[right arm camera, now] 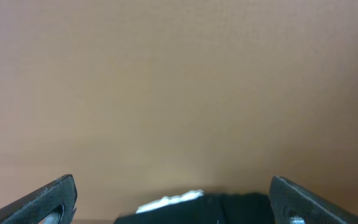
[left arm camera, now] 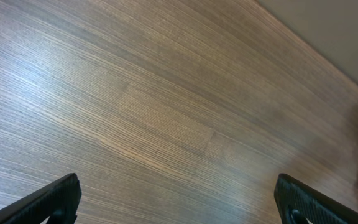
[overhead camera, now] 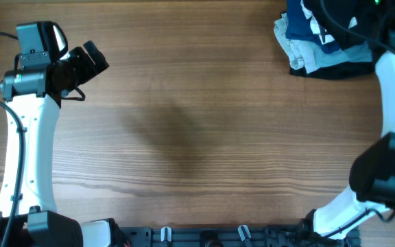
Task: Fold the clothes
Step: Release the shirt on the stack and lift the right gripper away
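- At 1 o'clock on the table (overhead camera: 184, 123): garment pile (overhead camera: 307, 51), with the black shirt (right arm camera: 229, 208) in it.
- Right gripper (right arm camera: 173, 183) over the pile, jaws spread, empty.
- Left gripper (left arm camera: 177, 183) at 9 o'clock, jaws spread, empty.
- White print on the navy garment (overhead camera: 300, 24): illegible.

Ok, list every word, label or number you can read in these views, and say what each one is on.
No text can be read in any view.
White marks on the navy garment, overhead view: too small to read.
White patch beside the black fabric, right wrist view: blurred, unreadable.
Table: no markings visible.
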`<state>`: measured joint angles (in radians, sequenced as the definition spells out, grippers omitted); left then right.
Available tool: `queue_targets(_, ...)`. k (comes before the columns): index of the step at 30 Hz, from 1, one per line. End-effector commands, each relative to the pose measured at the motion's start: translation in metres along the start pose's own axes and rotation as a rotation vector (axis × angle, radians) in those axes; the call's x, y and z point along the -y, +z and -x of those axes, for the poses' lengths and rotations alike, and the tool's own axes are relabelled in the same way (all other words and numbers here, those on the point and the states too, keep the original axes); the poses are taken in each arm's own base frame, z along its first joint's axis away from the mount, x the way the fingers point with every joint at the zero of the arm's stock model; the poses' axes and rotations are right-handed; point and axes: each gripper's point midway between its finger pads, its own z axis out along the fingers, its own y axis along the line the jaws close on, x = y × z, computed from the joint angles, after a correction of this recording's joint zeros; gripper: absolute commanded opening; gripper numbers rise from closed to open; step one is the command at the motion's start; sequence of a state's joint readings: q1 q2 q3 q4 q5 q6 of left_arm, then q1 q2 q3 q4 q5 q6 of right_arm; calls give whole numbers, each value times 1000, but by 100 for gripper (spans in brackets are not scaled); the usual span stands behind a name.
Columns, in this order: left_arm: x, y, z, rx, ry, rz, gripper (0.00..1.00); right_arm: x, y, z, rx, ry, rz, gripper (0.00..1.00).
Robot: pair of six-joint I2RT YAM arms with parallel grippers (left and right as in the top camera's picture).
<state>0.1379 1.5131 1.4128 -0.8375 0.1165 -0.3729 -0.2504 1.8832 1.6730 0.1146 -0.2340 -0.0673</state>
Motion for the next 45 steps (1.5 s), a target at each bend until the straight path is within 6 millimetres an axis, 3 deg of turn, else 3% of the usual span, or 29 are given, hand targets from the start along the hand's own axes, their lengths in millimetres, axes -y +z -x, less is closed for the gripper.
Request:
queue_targets(1,-3,4,-1,-7,-13,9,100,24,28,-46,-48,86,-95,99)
queue_targets(4,-3,4,-1,-7,-13,9,100,25,44,-84,-95,135,-95,99)
queue_targets(7,-3,4,-1,-8,-13,8,100,26,60,-138,-181,165,-96,99)
queue_targets(9,-3,4,-1,-8,-21,8,100,23,66,-185,-276,212,-88,99)
queue_targets(10,-3,4,-1,-8,-40,8,100,17,68,-219,-347,231,-65,99)
queue_targets(14,-3,4,-1,-8,-85,8,100,4,63,-318,-552,326,-49,99)
queue_targets(17,-3,4,-1,-8,-85,8,100,0,55,-362,-642,371,-28,99)
queue_targets(21,-4,4,-2,-11,-85,11,100,4,47,-377,-685,410,-29,99)
queue_targets(24,-5,4,-4,-19,-86,15,100,4,47,-356,-658,404,14,100)
queue_targets(27,-5,4,-5,-21,-87,16,100,4,45,-312,-616,389,36,99)
queue_targets(30,-5,4,-5,-20,-87,16,100,6,35,-252,-561,350,43,100)
queue_targets(33,-5,4,-5,-20,-87,16,100,6,18,-177,-469,295,49,100)
queue_targets(36,-5,4,-5,-20,-86,16,100,4,-13,-97,-364,261,49,100)
queue_targets(39,-5,4,-5,-23,-86,17,100,-2,-47,-32,-272,230,49,100)
queue_targets(45,-5,4,-5,-23,-86,17,100,-25,-135,59,-156,175,77,100)
